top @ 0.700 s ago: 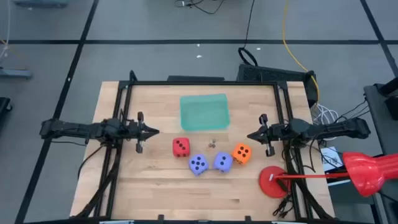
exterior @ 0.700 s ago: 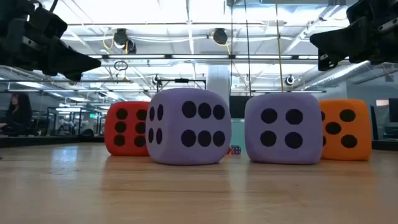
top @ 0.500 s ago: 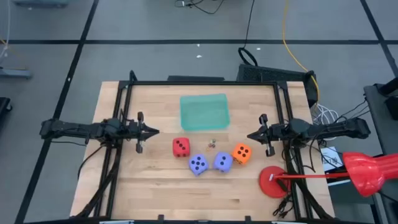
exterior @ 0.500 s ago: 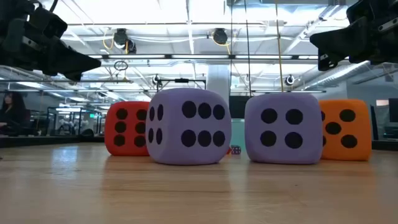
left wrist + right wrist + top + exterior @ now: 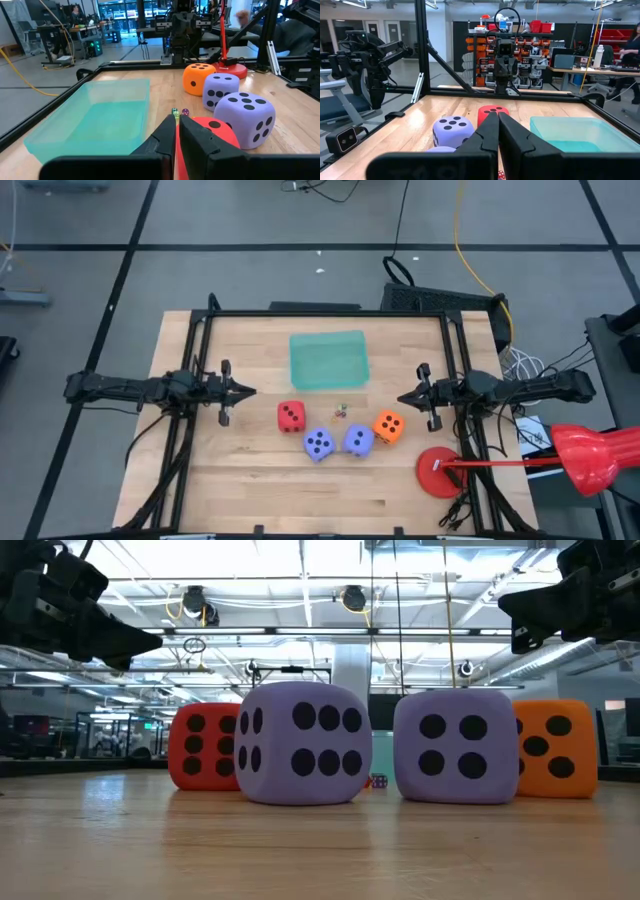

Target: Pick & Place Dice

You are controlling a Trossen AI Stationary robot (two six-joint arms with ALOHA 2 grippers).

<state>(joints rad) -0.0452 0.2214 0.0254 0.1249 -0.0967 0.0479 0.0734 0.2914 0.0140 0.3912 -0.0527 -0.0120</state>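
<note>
Four dice mid-frame: red [image 5: 291, 415], orange [image 5: 389, 426], two purple [image 5: 318, 443] [image 5: 358, 440]. Both end effectors [image 5: 249, 392] [image 5: 404, 399] pressed together. The wrist views best resolve tiny dice [image 5: 179, 112].

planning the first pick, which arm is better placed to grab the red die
Left, probably. The red die lies at the row's left end, nearer the left tool; the right tool waits beyond the orange die.

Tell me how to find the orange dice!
Start at the green tray in the middle of the wooden table. A row of four dice sits just in front of it. The orange die is at the end nearest the right arm, beside a purple die, and it's the only orange one.
</note>
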